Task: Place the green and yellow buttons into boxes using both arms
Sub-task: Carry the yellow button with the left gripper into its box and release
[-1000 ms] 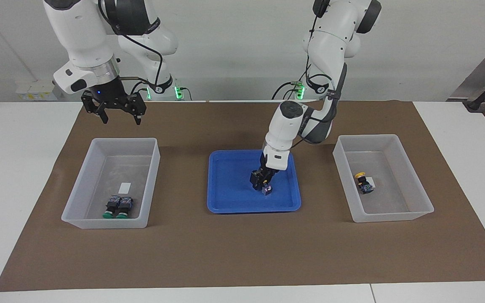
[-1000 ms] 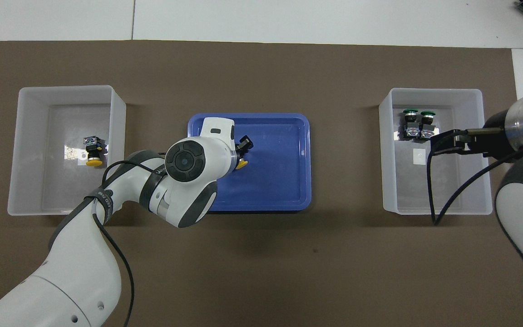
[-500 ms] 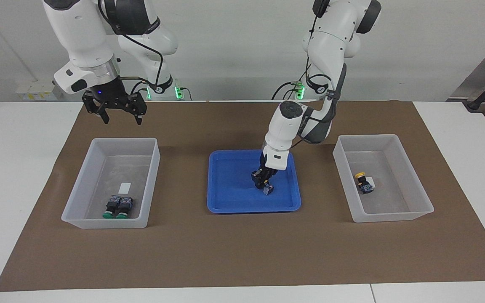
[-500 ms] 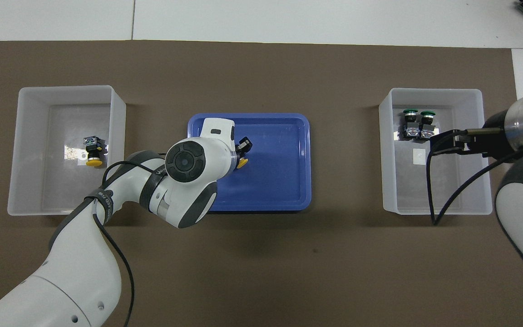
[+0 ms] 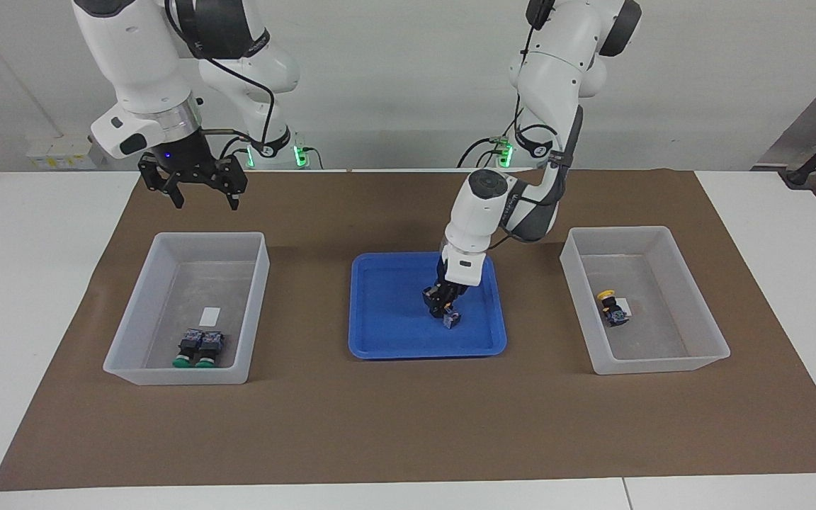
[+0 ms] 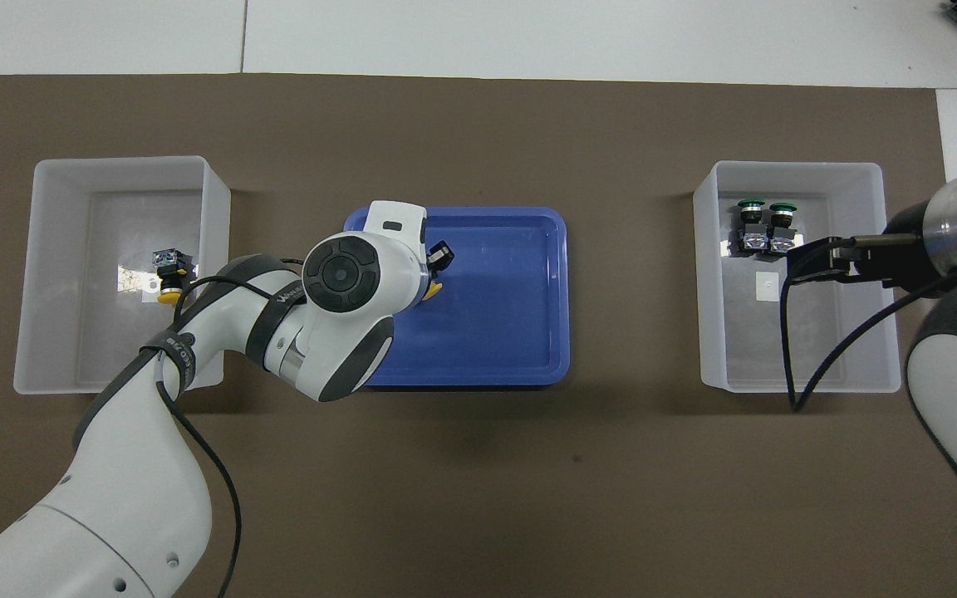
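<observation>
Facing view: the left claw (image 5: 445,306) is clenched on a yellow-capped black push-button (image 5: 449,316) in the shallow blue plastic tray (image 5: 387,333); the right claw (image 5: 199,196) hangs released above the brown mat.

Overhead view: two green-capped buttons (image 6: 767,226) lie in one translucent whitish bin (image 6: 794,365), another yellow-capped button (image 6: 169,274) in the other bin (image 6: 113,170).

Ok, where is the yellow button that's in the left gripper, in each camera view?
Facing view: the yellow button is in the left gripper, low over the blue tray.
Overhead view: only its yellow cap peeks out beside the left arm's wrist, over the tray's end toward the left arm.
Shared landmark: the blue tray, midway between the two boxes.
</observation>
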Available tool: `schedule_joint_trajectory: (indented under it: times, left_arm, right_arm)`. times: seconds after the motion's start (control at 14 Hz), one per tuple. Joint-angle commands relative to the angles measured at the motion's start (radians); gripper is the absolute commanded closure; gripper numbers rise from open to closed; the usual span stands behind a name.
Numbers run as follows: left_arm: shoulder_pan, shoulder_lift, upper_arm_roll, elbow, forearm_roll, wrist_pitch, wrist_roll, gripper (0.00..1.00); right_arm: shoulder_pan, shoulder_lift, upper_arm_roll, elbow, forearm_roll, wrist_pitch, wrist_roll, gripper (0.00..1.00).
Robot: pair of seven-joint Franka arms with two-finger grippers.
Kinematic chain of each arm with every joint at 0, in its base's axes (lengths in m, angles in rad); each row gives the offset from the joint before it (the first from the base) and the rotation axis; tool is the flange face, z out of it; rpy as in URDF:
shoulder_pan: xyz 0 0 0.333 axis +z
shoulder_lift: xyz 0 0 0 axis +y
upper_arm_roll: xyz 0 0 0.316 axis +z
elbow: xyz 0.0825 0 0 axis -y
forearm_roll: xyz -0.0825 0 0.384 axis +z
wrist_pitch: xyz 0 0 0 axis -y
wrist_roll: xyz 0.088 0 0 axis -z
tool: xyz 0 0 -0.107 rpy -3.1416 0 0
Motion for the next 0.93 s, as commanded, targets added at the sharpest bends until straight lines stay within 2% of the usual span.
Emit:
schedule_joint_trajectory:
  times: [0.0,0.14,0.36,0.57,0.86]
  left_arm:
    - [0.032,-0.027,0.005,0.067,0.024,-0.118,0.022,1.00]
    - [0.080,-0.053,0.004,0.115,0.029,-0.206,0.080,1.00]
    - [0.172,-0.105,-0.004,0.124,0.018,-0.281,0.233,1.00]
    - [0.258,-0.125,-0.015,0.136,0.015,-0.367,0.432,1.00]
    - [0.383,-0.152,-0.015,0.136,-0.058,-0.407,0.718,1.00]
  right_arm:
    - [-0.017,-0.013,0.009,-0.010,0.024,-0.009,-0.021,0.00]
    - [-0.017,-0.013,0.009,-0.010,0.024,-0.009,-0.021,0.00]
    - [-0.017,-0.013,0.009,-0.012,0.024,-0.008,-0.019,0.00]
    - [-0.017,-0.013,0.009,-0.012,0.022,-0.006,-0.019,0.00]
    - [-0.017,-0.013,0.009,-0.012,0.024,-0.005,-0.019,0.00]
